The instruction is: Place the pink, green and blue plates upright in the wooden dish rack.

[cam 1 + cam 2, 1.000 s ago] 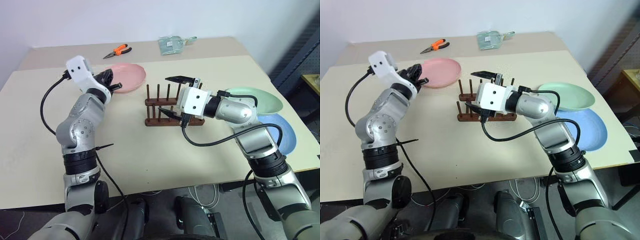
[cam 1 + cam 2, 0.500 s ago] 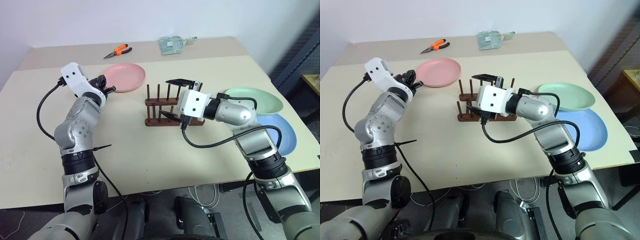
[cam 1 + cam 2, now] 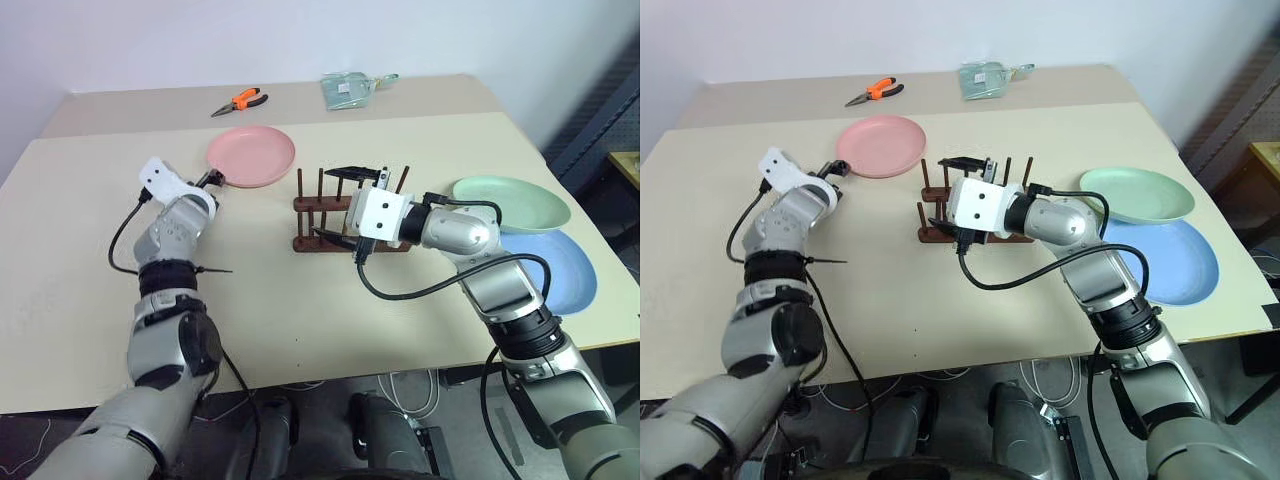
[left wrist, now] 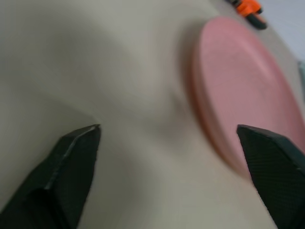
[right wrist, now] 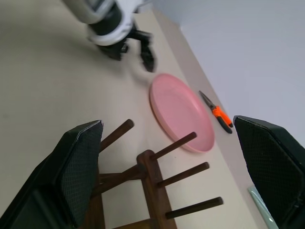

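Observation:
The pink plate [image 3: 252, 156] lies flat at the back of the table [image 3: 300, 300]. My left gripper [image 3: 213, 179] is low at the plate's near left rim, open, with the rim [image 4: 209, 129] just ahead between its fingers and nothing held. The wooden dish rack [image 3: 310, 243] stands empty in the middle. My right gripper [image 3: 340, 204] hovers open over the rack's pegs [image 5: 159, 155], one finger above and one in front. The green plate [image 3: 510, 202] lies flat at the right, overlapping the blue plate [image 3: 560, 270] nearer the edge.
Orange pliers [image 3: 240, 100] and a clear packet [image 3: 348, 88] lie at the far side of the table. A black cable loops from my right wrist over the table in front of the rack.
My left gripper has dropped from above the pink plate to table height at its rim and has opened. The right gripper has stayed over the rack.

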Tool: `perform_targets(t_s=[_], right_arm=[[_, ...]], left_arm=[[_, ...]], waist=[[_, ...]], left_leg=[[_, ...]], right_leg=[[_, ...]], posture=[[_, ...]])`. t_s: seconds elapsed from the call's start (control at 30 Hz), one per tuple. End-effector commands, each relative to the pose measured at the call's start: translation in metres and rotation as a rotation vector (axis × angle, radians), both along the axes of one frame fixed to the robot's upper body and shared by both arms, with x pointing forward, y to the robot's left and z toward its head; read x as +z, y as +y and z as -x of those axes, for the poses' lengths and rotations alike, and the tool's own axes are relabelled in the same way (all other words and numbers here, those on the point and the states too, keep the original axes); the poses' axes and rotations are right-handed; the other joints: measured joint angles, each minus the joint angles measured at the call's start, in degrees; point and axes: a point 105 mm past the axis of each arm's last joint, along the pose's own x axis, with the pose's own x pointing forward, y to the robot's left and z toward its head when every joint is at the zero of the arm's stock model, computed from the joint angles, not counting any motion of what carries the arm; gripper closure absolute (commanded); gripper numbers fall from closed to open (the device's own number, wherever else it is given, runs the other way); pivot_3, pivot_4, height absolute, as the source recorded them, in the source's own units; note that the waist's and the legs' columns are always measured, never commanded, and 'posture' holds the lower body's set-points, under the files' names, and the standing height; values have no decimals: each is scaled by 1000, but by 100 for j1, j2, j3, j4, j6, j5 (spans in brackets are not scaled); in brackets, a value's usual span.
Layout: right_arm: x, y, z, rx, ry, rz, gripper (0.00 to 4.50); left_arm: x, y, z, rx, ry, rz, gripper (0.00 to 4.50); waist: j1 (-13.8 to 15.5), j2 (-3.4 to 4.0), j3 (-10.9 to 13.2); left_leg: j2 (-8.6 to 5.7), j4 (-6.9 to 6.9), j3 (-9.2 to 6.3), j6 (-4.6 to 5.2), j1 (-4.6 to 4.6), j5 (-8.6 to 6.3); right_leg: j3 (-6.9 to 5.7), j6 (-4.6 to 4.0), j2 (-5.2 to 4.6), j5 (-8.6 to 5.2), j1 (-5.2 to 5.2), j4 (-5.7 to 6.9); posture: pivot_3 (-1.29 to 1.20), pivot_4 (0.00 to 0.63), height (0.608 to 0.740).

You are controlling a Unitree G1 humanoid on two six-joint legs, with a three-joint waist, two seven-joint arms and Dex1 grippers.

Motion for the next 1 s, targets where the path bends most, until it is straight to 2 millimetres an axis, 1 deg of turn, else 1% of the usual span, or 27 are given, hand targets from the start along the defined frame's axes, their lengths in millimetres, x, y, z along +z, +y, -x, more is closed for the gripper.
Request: perform_targets(t_s=[0.03, 0.17, 0.3, 0.33, 0.4, 0.5, 0.6, 0.63, 0.87, 1.0], right_arm=[[6, -3, 3, -7, -35, -14, 0], [3, -6, 4, -21, -25, -15, 0], [0, -7, 5, -26, -19, -16, 0], [0, -7, 5, -27, -17, -16, 0], [-1, -8, 5, -30, -16, -15, 0], [-2, -9, 5, -35, -16, -13, 0], [-3, -9, 5, -38, -15, -13, 0], [-3, -9, 6, -38, -14, -13, 0], [-5, -8, 8, -32, -8, -17, 0], [-5, -7, 8, -30, -11, -15, 0]], left_arm=[[9, -12, -12, -39, -50, 55, 51], [6, -24, -18, -56, -49, 175, 51], [3, -29, -20, -19, -30, 281, 51], [3, -31, -20, -9, -29, 314, 281], [1, -34, -20, 3, -20, 351, 885], [-1, -35, -20, 16, -11, 389, 2408], [-4, -35, -19, 23, -2, 405, 4040], [-5, -35, -19, 22, -1, 403, 4465], [-2, -33, -20, 8, -25, 374, 4465], [11, -25, -22, 15, -101, 338, 4465]], waist=[[-6, 0, 0], [-28, 0, 0], [-25, 0, 0], [-25, 0, 0], [-25, 0, 0], [-21, 0, 0], [-23, 0, 0], [-23, -1, 1], [-35, -1, 1], [-31, -1, 1]], left_leg=[[0, 0, 0, 0, 0, 0], [0, -3, 1, 1, 0, -1], [1, -1, -1, 1, 1, -1], [1, -1, -1, 1, 1, -1], [1, 0, -1, 1, 1, -1], [1, -1, -1, 1, 1, -1], [1, -1, -1, 1, 1, -1], [1, -1, -1, 1, 1, -1], [1, -2, -1, 1, 1, -1], [1, -2, -1, 1, 0, -1]], right_leg=[[-1, 0, 0, 0, 0, 0], [1, 1, -1, 0, -2, -1], [0, 3, 0, 1, -3, 4], [0, 4, 0, 2, -3, 4], [0, 5, 0, 2, -3, 4], [0, 6, -1, 3, -3, 4], [0, 8, -1, 4, -2, 4], [1, 8, -1, 4, -3, 4], [1, 8, 1, 5, -4, 5], [1, 8, 1, 5, -4, 5]], posture=[[0, 150, 739], [0, 150, 739], [0, 150, 739], [0, 150, 739], [0, 150, 739], [0, 150, 739], [0, 150, 739], [0, 150, 739], [0, 150, 739], [0, 150, 739]])
